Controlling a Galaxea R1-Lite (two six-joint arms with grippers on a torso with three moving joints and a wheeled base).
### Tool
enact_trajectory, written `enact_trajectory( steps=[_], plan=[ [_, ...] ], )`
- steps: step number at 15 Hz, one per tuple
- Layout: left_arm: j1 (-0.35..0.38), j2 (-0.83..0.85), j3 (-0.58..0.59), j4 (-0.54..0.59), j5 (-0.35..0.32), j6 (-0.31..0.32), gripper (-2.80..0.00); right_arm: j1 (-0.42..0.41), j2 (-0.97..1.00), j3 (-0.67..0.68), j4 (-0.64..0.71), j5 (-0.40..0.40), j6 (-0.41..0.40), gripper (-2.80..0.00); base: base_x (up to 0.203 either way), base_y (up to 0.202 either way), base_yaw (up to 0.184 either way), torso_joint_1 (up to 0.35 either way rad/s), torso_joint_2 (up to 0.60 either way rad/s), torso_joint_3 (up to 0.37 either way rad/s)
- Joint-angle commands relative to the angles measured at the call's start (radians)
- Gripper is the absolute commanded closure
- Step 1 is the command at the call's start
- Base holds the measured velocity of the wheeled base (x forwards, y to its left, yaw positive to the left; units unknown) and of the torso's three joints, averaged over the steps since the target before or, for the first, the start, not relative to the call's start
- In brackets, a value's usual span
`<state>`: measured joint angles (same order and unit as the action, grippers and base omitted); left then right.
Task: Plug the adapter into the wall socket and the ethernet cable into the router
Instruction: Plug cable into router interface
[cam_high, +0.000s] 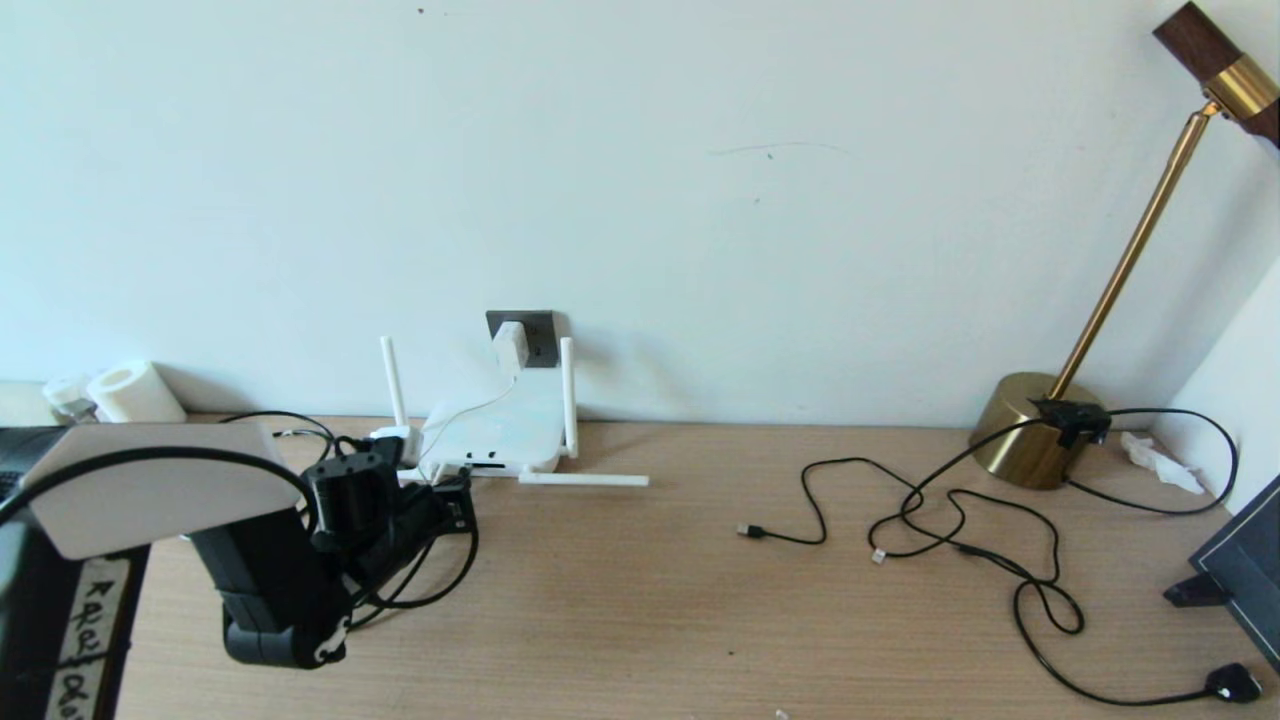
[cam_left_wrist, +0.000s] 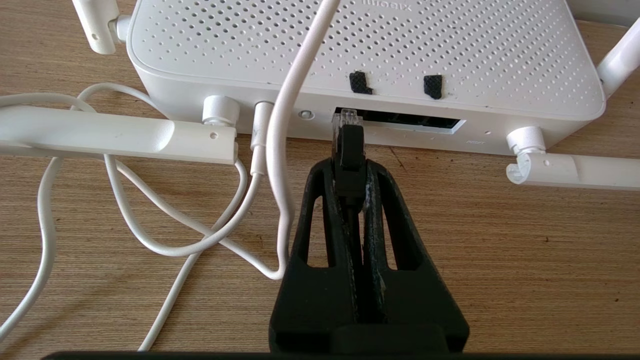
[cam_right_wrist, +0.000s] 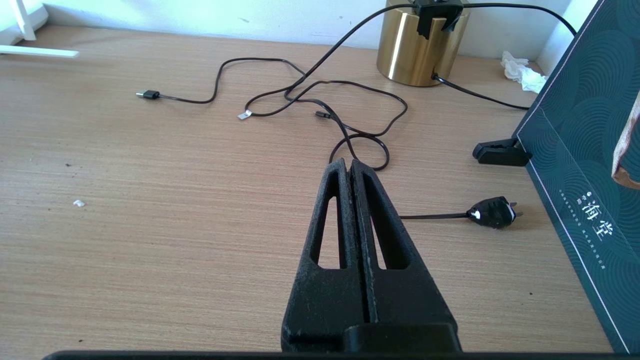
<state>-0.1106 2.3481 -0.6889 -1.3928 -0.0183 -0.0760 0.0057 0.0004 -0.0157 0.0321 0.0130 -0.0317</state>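
Observation:
The white router lies at the wall with its dark port slot facing my left gripper. That gripper is shut on the black ethernet cable just behind its clip connector, whose clear tip sits at the left end of the slot. How deep it sits I cannot tell. The cable loops behind the gripper on the table. The white adapter sits in the dark grey wall socket, its thin white cord running down to the router. My right gripper hovers shut and empty over bare table.
One router antenna lies flat on the table, another lies beside the ports. A brass lamp stands at the right with thin black cords and a black plug spread before it. A dark box stands at the right edge.

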Motion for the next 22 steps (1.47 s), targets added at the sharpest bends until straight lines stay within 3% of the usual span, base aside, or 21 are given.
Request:
enact_trajectory(
  steps=[1, 22],
  plan=[
    [0.0, 0.004, -0.004, -0.008, 0.0, -0.001, 0.0, 0.0, 0.0, 0.0, 0.0, 0.001, -0.001, 0.0, 0.0, 0.0, 0.0, 0.0, 0.0, 0.0],
    [-0.011, 0.01, -0.014, -0.008, 0.001, -0.001, 0.0, 0.0, 0.0, 0.0, 0.0, 0.001, -0.001, 0.0, 0.0, 0.0, 0.0, 0.0, 0.0, 0.0]
  ],
)
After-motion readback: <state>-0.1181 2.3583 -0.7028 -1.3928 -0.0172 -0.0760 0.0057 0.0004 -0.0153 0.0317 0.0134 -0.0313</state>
